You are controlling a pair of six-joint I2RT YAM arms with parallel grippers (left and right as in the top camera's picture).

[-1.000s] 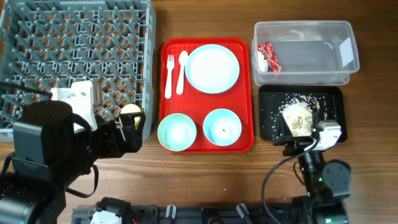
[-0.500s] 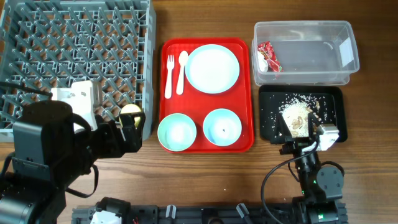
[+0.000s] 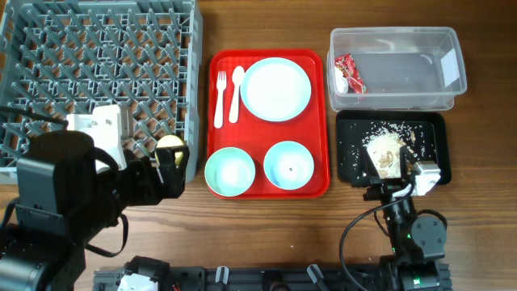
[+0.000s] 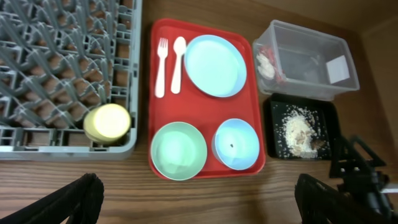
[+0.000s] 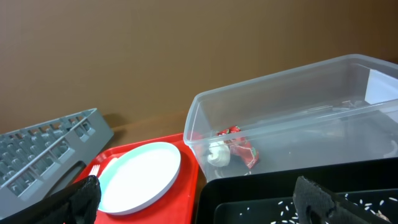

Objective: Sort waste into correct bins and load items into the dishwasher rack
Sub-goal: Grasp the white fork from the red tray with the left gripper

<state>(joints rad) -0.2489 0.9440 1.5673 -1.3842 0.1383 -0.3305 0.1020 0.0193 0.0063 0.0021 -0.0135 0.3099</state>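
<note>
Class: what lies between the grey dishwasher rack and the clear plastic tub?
The red serving tray, holding the plate, fork, spoon, green bowl and blue bowl, as the overhead view shows.

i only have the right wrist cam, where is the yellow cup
Observer: The yellow cup stands in the grey rack, in its corner nearest the green bowl.
Operator: are the bowls loaded
Observer: No, the green bowl and blue bowl sit side by side on the red tray.
Operator: left arm holding anything
Observer: No, the left gripper is empty, jaws wide apart.
</note>
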